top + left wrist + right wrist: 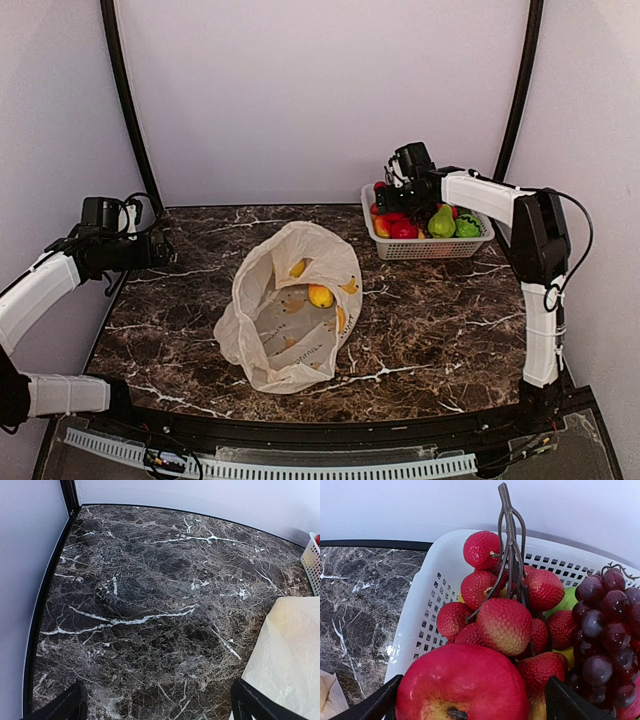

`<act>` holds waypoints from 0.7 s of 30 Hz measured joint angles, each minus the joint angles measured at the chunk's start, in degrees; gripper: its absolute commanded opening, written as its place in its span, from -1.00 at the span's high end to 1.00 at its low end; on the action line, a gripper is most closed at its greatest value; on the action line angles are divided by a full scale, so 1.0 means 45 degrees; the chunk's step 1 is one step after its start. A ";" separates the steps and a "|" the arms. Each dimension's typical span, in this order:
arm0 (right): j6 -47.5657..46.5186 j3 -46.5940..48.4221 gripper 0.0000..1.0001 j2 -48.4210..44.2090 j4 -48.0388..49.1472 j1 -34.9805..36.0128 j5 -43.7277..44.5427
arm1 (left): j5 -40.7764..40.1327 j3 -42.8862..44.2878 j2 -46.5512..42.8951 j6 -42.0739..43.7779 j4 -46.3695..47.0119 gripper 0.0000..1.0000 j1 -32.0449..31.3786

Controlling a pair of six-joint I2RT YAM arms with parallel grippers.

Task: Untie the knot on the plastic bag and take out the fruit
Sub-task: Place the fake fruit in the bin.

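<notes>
The cream plastic bag (290,310) lies in the middle of the table with its mouth open; no knot shows. A yellow fruit (320,295) lies inside it. My right gripper (392,200) hovers over the white basket (430,250), open; in the right wrist view the right gripper (470,700) has a red apple (462,685) between its wide fingers, with a gap on the right side. A red berry bunch (505,622) and purple grapes (605,640) lie in the basket (427,595). My left gripper (165,248) is open and empty over bare table (160,705).
A green pear (441,222) and other fruit fill the basket at the back right. The bag's edge (287,650) shows at the right of the left wrist view, with the basket's corner (312,562) beyond. Dark rails and white walls bound the marble table (440,330).
</notes>
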 measured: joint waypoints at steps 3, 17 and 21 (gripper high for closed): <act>-0.0005 0.0000 -0.91 0.0000 0.0005 0.0000 -0.0034 | 0.0029 0.0000 0.0000 0.0000 -0.0005 -0.98 0.0000; -0.0010 0.0000 -0.96 -0.0325 0.0015 0.0000 -0.0573 | 0.0160 0.0000 0.0131 0.0005 -0.0005 -0.98 0.0024; -0.0010 0.0000 -0.96 -0.0534 0.0019 0.0000 -0.0636 | 0.0175 0.0000 0.0131 0.0010 -0.0005 -0.98 0.0034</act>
